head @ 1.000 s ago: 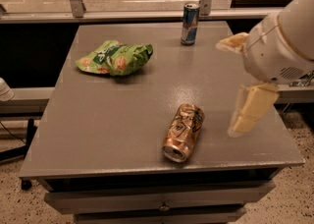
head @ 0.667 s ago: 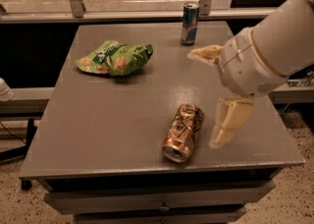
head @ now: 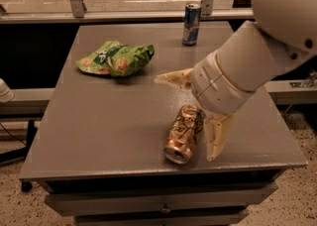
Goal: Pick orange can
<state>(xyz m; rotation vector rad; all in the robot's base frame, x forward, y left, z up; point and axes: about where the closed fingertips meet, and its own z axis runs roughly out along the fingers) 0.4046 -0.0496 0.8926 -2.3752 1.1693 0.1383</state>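
Open gripper (head: 185, 118) poised over the toppled orange can (head: 184, 133)

The orange can is laid on its side near the front edge of the table (head: 99, 121), one silver end turned forward. The fingers are held wide apart with nothing clamped: one is set just beside the can's right flank, the other is stretched out past its far end, apparently so that it can be straddled. The green bag (head: 116, 59) and blue can (head: 191, 24) are left well apart.

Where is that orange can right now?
The orange can lies on its side near the table's front edge, right of centre, under the open gripper.
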